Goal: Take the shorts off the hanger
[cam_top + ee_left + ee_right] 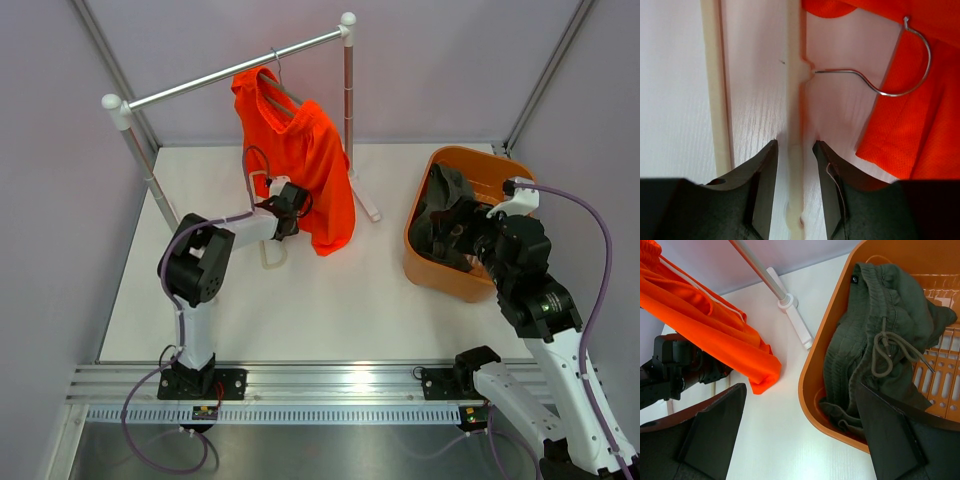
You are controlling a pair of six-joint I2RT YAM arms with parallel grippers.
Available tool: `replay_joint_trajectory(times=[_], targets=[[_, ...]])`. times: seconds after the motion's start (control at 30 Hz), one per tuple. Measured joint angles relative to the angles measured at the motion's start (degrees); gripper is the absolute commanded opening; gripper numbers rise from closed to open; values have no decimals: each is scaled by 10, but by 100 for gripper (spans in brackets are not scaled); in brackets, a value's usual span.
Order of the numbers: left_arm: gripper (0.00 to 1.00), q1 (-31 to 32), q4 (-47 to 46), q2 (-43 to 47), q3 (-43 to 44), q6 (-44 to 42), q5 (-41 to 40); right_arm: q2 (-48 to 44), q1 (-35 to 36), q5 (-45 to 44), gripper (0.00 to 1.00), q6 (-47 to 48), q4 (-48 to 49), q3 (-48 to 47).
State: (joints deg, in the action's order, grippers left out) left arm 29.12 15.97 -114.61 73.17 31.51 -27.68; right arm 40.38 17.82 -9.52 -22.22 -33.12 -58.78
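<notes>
Cream hanger (794, 100), rack (240, 68), orange basket (812, 375), green garment (875, 340)

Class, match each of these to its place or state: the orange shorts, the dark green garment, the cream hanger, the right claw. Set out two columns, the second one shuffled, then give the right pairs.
Column one
1. orange shorts
2. dark green garment
3. cream hanger
4. right claw

Column two
A. lying in the orange basket
B. open, over the basket
C. hanging from the rail
D. between the fingers of the left claw

Pairs: 1-C, 2-A, 3-D, 4-B
</notes>
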Motion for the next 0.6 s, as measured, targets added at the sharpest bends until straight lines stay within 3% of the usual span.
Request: replay_joint_trajectory(times=[0.37, 0.53, 0.6], targets=[[37, -1, 4, 16, -15, 3, 22, -1, 0, 0, 100, 0, -1, 0], [23, -2, 12, 9, -5, 7, 29, -2, 0, 0, 99, 0, -3, 0], [9, -2, 10, 8, -4, 10, 33, -2, 0, 0, 99, 0, -6, 0]])
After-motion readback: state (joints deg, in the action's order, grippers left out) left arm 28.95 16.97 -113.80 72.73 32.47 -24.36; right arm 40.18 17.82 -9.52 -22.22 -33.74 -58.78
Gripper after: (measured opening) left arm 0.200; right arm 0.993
